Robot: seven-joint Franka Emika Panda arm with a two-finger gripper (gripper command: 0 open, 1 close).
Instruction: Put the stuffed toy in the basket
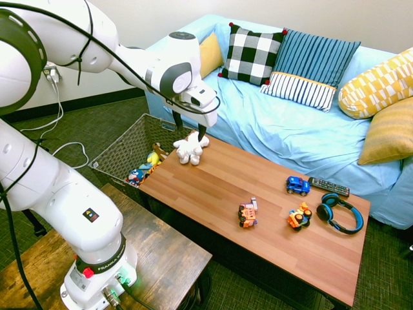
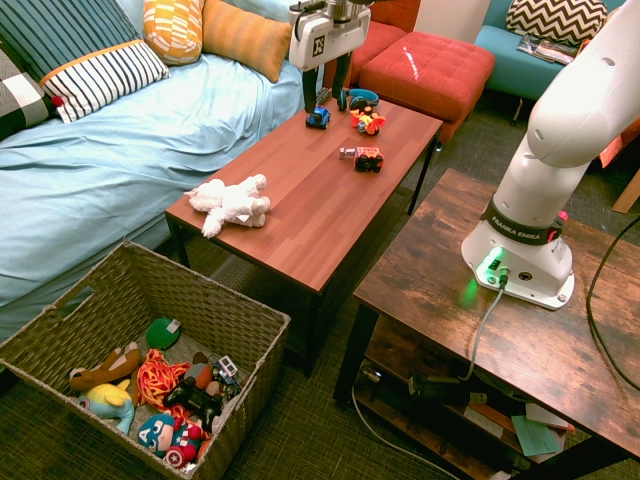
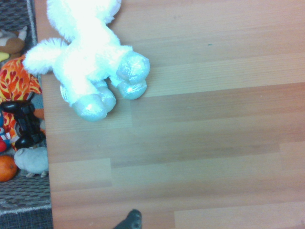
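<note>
White plush toy on the counter, beside the woven basket
Your plush toy (image 1: pixel 190 148) lies on the counter's (image 1: pixel 258 194) end nearest the basket (image 1: pixel 132 139), likely convenient for a short transfer; your jaws (image 1: pixel 189 131) are apart above, presumably leaving room to grasp.

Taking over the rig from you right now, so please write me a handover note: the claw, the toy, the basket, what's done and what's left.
Claw: open, holding nothing, above the coffee table.
Stuffed toy: white plush, lying on the tabletop at the end nearest the basket.
Basket: woven, dark, beside that end of the table; other toys are already inside.
Done: the claw is open; the toy isn't gripped yet.
Left: grasp the toy, lift it over the basket rim, release it inside.
</note>
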